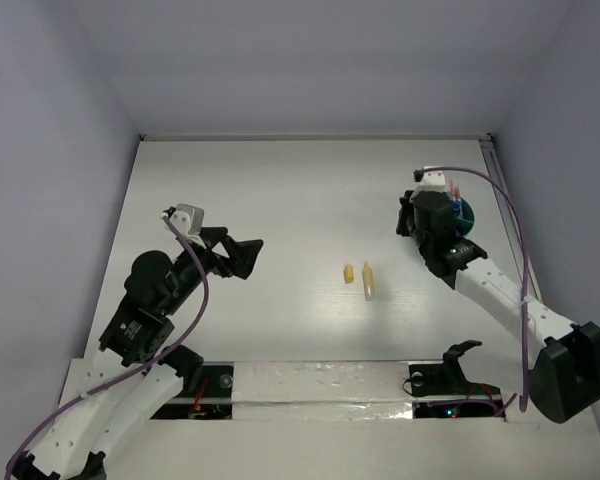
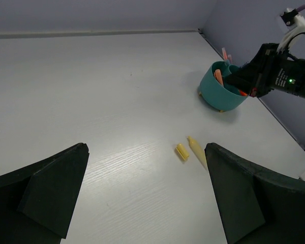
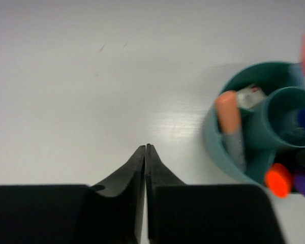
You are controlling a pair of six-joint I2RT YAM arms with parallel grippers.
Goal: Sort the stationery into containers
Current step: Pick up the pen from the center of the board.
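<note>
Found two yellow markers [image 1: 358,277] lying mid-table [image 1: 280,190], well apart from teal cup [image 2: 217,97]: not yet sorted. Saw left gripper [image 1: 245,258] spread wide, empty, facing them, probably readied for pickup. Noted right gripper [image 3: 145,148] pinched together on nothing, just beside cup holding orange highlighter [image 3: 227,114].

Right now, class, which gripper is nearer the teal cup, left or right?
Right. The right gripper sits just beside the teal cup, at the table's far right. The left gripper hangs over the table's left half, well away from it.
</note>
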